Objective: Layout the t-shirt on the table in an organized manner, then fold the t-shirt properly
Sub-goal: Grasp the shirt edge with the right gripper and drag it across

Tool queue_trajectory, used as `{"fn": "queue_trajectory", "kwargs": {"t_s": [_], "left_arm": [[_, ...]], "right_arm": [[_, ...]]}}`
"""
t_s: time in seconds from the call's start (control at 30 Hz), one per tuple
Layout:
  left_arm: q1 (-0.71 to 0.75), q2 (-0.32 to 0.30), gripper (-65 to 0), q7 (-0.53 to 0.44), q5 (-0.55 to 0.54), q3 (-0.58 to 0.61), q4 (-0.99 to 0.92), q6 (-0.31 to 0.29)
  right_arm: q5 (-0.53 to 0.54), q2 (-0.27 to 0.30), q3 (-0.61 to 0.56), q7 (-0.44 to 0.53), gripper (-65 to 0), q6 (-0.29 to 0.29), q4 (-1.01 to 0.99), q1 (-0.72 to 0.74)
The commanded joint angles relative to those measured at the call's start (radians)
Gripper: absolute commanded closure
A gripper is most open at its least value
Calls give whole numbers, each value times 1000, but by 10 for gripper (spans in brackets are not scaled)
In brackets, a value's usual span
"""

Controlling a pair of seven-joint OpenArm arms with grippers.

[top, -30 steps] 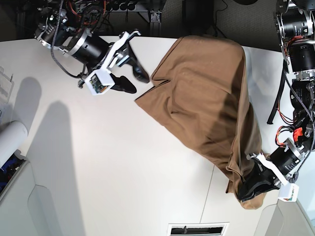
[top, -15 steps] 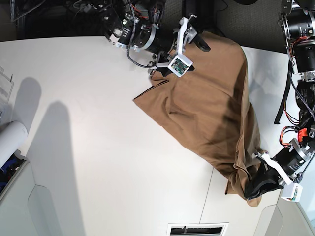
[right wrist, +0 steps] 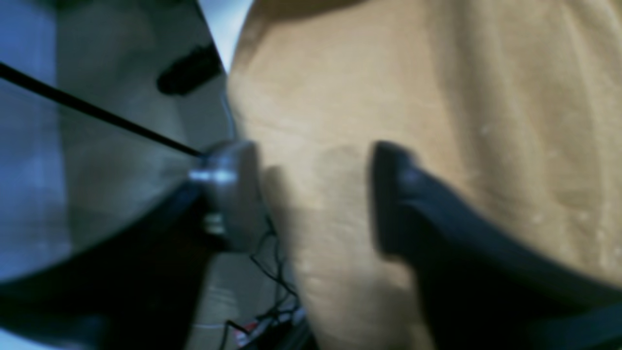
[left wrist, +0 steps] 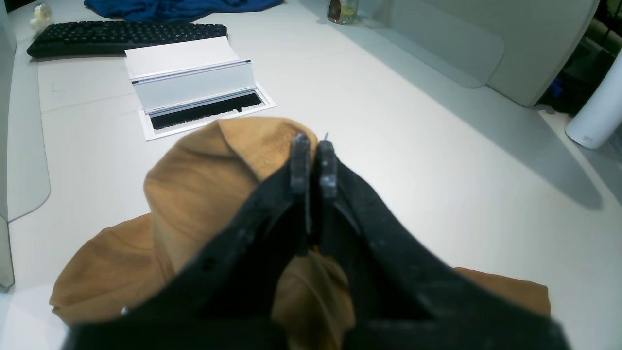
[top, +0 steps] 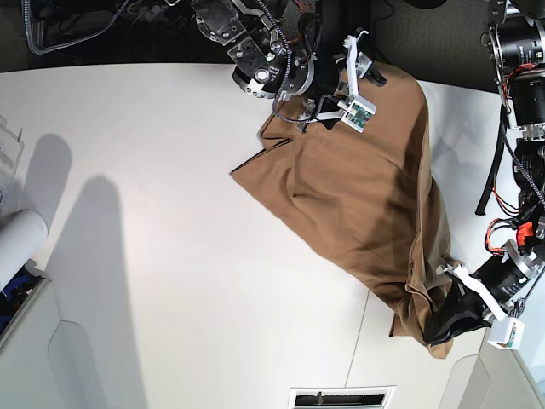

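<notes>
The t-shirt [top: 366,204] lies crumpled across the far right part of the table [top: 170,256], one end reaching its edge. A keyboard [left wrist: 121,34], a blue cloth [left wrist: 170,7] and a white cylinder [top: 17,243] sit well apart from it. The left hand [left wrist: 313,163], well above the table, is clamped on the t-shirt. The right hand [right wrist: 311,194] reaches over the far end, fingers apart above the cloth.
</notes>
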Motion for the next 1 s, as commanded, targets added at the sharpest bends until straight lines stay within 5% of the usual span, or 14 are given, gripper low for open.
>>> {"fn": "queue_trajectory", "kwargs": {"t_s": [0.0, 0.1, 0.3, 0.4, 0.47, 0.53, 0.63, 0.83, 0.97], "left_arm": [[-26, -17, 0, -28, -20, -6, 15, -5], [-27, -17, 0, -28, -21, -6, 15, -5], [-26, -17, 0, -21, -21, -6, 15, -5], [-27, -17, 0, -21, -21, -6, 15, -5], [-27, -17, 0, -21, -21, -6, 15, -5], [-27, -18, 0, -21, -21, -6, 15, -5], [-26, -18, 0, -19, -20, -6, 15, -5], [-26, -24, 0, -6, 31, -6, -2, -5], [-27, -53, 0, -28, 36, -6, -64, -5]], "right_arm": [[-6, -16, -2, 23, -192, -18, 14, 8], [-46, -15, -1, 29, -70, -65, 14, 14], [-183, -11, 1, 75, -65, -142, 14, 19], [-194, -11, 1, 75, -18, -135, 14, 19], [-155, -11, 1, 75, -63, -92, 14, 19], [-89, -12, 0, 75, -197, -35, 20, 19], [9, -19, 0, 76, -362, -24, 33, 19], [-91, -44, 1, 75, -357, -74, 18, 19], [-142, -40, 3, 76, -200, -99, -35, 19]]}}
